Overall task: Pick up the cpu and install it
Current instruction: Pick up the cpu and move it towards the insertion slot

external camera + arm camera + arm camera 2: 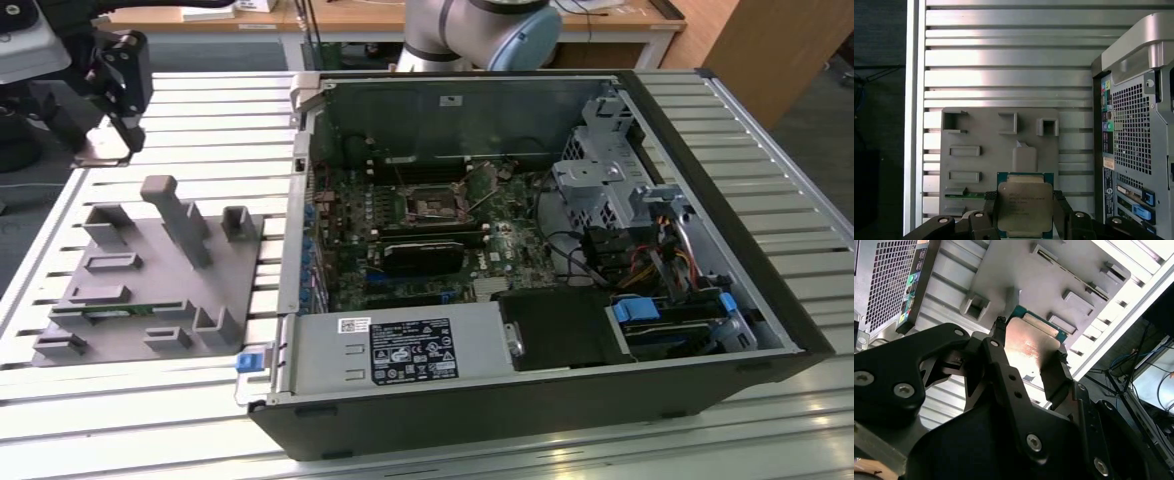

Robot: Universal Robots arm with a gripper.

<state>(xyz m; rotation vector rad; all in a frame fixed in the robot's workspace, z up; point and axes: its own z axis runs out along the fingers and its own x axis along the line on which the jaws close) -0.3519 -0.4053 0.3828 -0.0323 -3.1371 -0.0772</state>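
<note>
Fingers clamp two opposite edges of the cpu, held above the grey fixture tray by the desk's edge. The chip looks light, stiff, slippery-topped and fragile beneath, so the rim is the safest hold, and its underside is hidden.

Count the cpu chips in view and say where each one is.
1. The cpu is gripped by its edges between the fingers of the gripper in both wrist views, held clear of the grey parts tray beside the computer case. More could be hidden inside the case.
</note>
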